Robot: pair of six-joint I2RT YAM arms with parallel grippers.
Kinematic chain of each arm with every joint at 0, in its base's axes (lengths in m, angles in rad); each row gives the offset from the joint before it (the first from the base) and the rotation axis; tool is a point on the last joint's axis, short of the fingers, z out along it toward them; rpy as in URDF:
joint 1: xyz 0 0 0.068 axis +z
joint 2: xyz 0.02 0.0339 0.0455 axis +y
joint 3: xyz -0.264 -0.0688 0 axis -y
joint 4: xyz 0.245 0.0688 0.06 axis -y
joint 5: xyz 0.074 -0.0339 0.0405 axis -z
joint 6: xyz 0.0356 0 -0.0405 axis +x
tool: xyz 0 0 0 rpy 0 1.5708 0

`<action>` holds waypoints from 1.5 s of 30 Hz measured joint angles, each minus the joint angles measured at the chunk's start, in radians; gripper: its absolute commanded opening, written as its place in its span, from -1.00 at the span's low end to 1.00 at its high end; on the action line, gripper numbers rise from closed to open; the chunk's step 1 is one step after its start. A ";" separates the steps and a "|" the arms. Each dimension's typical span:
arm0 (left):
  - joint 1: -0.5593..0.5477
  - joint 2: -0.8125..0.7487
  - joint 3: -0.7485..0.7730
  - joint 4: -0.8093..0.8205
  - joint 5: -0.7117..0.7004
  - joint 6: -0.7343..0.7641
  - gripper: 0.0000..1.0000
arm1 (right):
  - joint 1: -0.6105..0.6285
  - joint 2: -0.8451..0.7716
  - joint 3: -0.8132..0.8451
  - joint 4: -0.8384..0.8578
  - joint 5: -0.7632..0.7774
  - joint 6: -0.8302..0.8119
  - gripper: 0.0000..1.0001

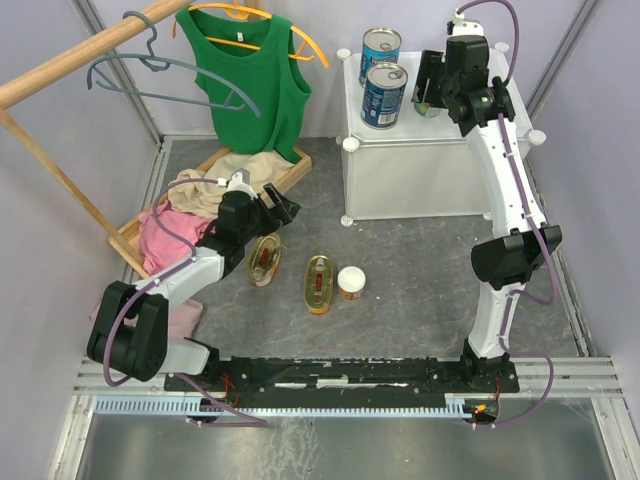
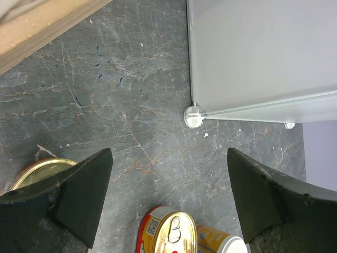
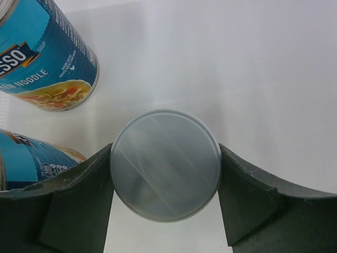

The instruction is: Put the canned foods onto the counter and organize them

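One small silver-lidded can (image 3: 165, 171) sat upright between the fingers of the right hand (image 3: 165, 153). Both pads touched its sides, so the hand was closed on it. Label was hidden in the wrist view. The can was over the top of the counter (image 1: 415, 185), to the right of the front blue tin (image 1: 383, 95) and rear blue tin (image 1: 380, 45), near them but apart. Couldn't tell if its base was already seated on the top.

Judged step: set-down and release.
- Lower straight and keep the can plumb. The plastic top looked slick, so no sideways drag.
- Open only once the base is flat, and only enough to clear. The finger on the blue-tin side opens toward those tins.
- Retreat straight up so the fingers don't tip the can.
- Keep it in line with the blue tins, leaving bare top for the rest.

Three cans lay on the desk (image 1: 420, 260) below:
- oval tin (image 1: 263, 260)
- second oval tin (image 1: 319, 283)
- orange-label can (image 1: 351, 283), just beside the second oval tin

Left hand (image 2: 169, 155) was spread wide and held nothing. It was above the desk near the oval tins, well clear of the counter, so no clash with the right arm looked likely.
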 measured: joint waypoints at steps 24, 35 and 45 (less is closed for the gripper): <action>-0.028 -0.002 0.039 -0.030 -0.002 0.000 0.88 | -0.009 0.032 0.004 0.024 -0.023 0.008 0.82; -0.039 -0.015 0.039 -0.032 -0.007 0.000 0.88 | -0.010 0.031 -0.056 0.031 -0.023 0.008 0.90; -0.045 -0.015 0.039 -0.032 -0.020 0.000 0.88 | -0.010 -0.068 -0.183 0.063 -0.023 0.008 0.89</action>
